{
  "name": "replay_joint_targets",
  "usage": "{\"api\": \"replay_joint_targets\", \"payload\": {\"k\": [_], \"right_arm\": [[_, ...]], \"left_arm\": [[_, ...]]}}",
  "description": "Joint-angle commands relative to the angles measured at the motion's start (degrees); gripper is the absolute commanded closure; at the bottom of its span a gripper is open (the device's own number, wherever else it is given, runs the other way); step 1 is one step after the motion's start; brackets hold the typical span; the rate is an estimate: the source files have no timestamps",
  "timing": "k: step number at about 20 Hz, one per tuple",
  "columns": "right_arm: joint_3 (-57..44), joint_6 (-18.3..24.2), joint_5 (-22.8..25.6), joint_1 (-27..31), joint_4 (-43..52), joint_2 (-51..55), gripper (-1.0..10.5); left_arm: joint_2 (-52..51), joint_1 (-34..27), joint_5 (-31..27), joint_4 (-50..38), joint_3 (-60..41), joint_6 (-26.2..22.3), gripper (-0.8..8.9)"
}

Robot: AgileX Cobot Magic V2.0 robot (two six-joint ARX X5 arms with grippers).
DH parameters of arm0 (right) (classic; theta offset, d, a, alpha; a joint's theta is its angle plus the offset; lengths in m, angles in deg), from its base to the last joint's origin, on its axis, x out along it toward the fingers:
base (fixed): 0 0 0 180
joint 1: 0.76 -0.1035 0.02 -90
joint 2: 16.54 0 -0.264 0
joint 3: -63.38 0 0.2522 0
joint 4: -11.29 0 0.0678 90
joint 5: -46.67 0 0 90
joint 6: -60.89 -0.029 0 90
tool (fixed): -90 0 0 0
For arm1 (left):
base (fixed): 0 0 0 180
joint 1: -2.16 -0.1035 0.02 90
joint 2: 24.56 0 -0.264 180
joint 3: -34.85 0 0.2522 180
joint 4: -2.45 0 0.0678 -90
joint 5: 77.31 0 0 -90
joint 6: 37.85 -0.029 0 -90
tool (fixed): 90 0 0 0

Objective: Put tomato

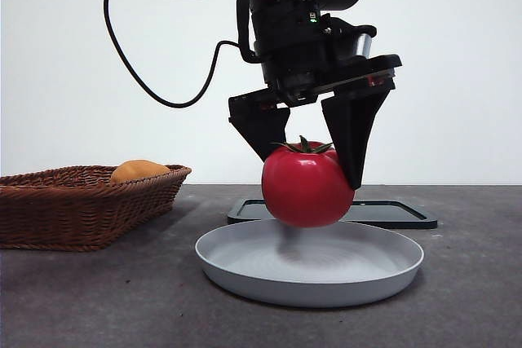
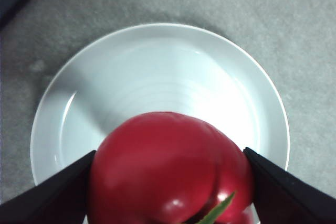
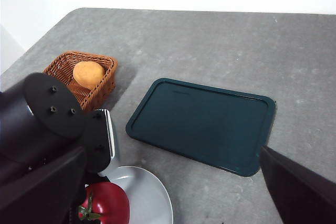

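Left claw [image 1: 314, 156] is clamped on the tomato [image 1: 306, 185], one black jaw on each flank, just under the green stem. Tomato hangs above the middle of the grey plate [image 1: 236, 262], close to it but not touching as far as the front view shows; there's a gap and a shadow underneath. Left wrist view agrees: tomato [image 2: 168, 171] pinched between both jaws, plate [image 2: 157, 72] straight below.

Right claw [image 3: 168, 203] is parked high and off to the side, jaws spread wide, holding nothing. From there you can see the dark green tray [image 3: 202, 124] behind the plate, the wicker basket [image 3: 100, 82] further off with an orange fruit [image 3: 87, 73] in it, all on the grey tabletop [image 3: 210, 40].

Handling read: skin is glossy, so likely slippery. Round body means only small contact patches on the jaws. Probably soft enough to bruise or split if squeezed hard, and looks heavy enough to slide if gripped too lightly. The side grip at the widest part looks like the right spot; the stem is no use as a hold.

Looks like a placement step, nearly there. Next move would want a short straight lowering before opening. Risk: dropped from height it may roll across the plate, whose rim is low.
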Motion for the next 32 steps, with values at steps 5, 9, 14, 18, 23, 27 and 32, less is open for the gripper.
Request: {"api": "replay_joint_targets", "payload": {"k": [5,9,14,18,23,27,32], "right_arm": [[0.96,0.44,-0.13,-0.24,0.57,-0.33,3.7],[0.96,0.44,-0.13,-0.24,0.57,-0.33,3.7],[0.96,0.44,-0.13,-0.24,0.57,-0.33,3.7],[0.96,0.44,-0.13,-0.24,0.57,-0.33,3.7],[0.96,0.44,-0.13,-0.24,0.57,-0.33,3.7],[0.96,0.44,-0.13,-0.24,0.59,-0.33,3.7],[0.96,0.44,-0.15,-0.24,0.57,-0.33,3.7]], "left_arm": [[3.43,-0.02,-0.20,-0.90,0.90,-0.94,5.05],[5.03,-0.04,-0.13,-0.72,0.90,-0.96,5.03],[5.16,-0.04,-0.13,-0.52,0.92,-0.94,2.77],[5.14,-0.28,-0.17,1.29,1.60,-1.73,1.47],[5.14,-1.60,-0.17,10.86,10.03,-2.01,1.48],[4.70,-3.26,-0.22,21.05,20.85,-2.01,1.49],[-1.20,-6.05,-0.44,24.74,23.43,-0.20,1.49]]}}
